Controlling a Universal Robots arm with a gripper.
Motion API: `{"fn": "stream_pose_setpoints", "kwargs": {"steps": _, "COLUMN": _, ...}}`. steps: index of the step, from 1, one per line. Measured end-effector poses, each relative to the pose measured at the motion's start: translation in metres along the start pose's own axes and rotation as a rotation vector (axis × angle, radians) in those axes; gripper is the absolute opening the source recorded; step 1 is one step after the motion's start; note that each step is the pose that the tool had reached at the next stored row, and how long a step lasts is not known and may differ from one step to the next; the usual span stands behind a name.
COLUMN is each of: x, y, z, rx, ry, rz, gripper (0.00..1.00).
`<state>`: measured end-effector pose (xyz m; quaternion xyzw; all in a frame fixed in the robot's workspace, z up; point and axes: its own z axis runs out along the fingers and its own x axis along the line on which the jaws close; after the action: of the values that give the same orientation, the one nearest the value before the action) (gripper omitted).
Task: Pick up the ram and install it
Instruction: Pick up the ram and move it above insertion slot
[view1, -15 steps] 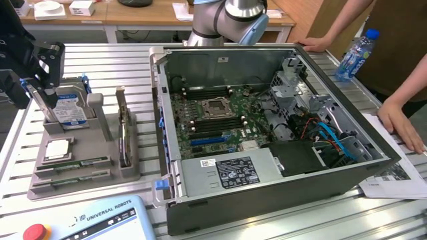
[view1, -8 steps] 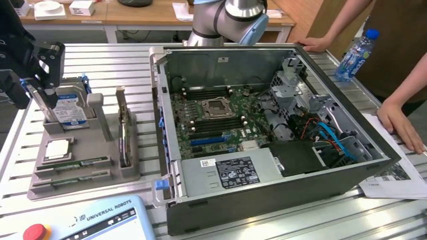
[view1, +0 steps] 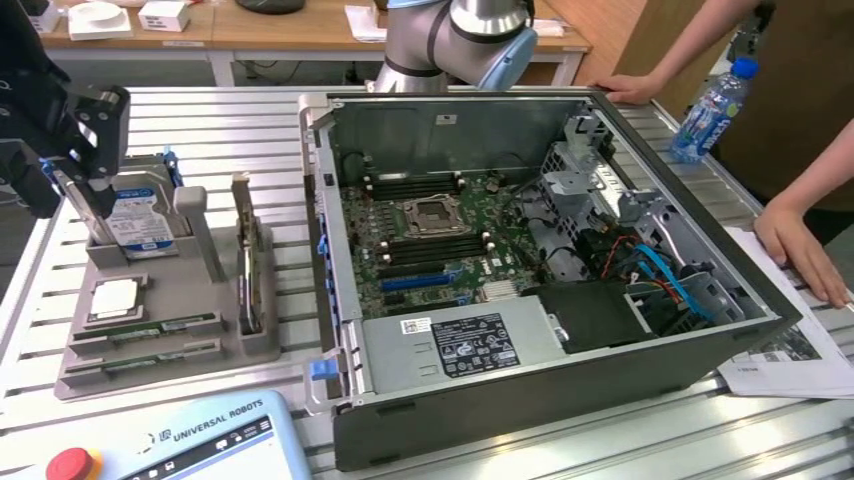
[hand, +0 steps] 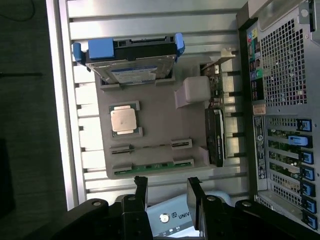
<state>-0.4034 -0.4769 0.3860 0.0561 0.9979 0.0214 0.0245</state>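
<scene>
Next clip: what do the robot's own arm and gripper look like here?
The arm is rounded silver-grey metal tubing with a pale blue joint cap. The gripper is matte black, built of bolted linkage bars with round bolt heads, and ends in two flat black fingers.

A: Exterior view?
B: High, near, angled down across the table (view1: 667, 440) — open computer case (view1: 454, 125) centre, parts tray (view1: 167, 295) at nine o'clock.
A: Wrist view?
B: Straight down past the end effector (hand: 167, 181), close over the parts tray (hand: 160, 120) — shared by both.
</scene>
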Motion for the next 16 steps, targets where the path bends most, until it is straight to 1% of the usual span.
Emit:
{"fn": "stream_pose_setpoints", "kwargs": {"steps": 10, "x": 0.0000, "y": 0.0000, "z": 0.0000, "rx": 0.0035, "ry": -0.0034, "rz": 0.075, "gripper": 0.45}}
{"fn": "stream_pose_setpoints", "kwargs": {"steps": 16, "x": 0.0000, "y": 0.0000, "z": 0.0000, "rx": 0.0037, "ry": -0.0036, "rz": 0.079, "gripper": 0.45}}
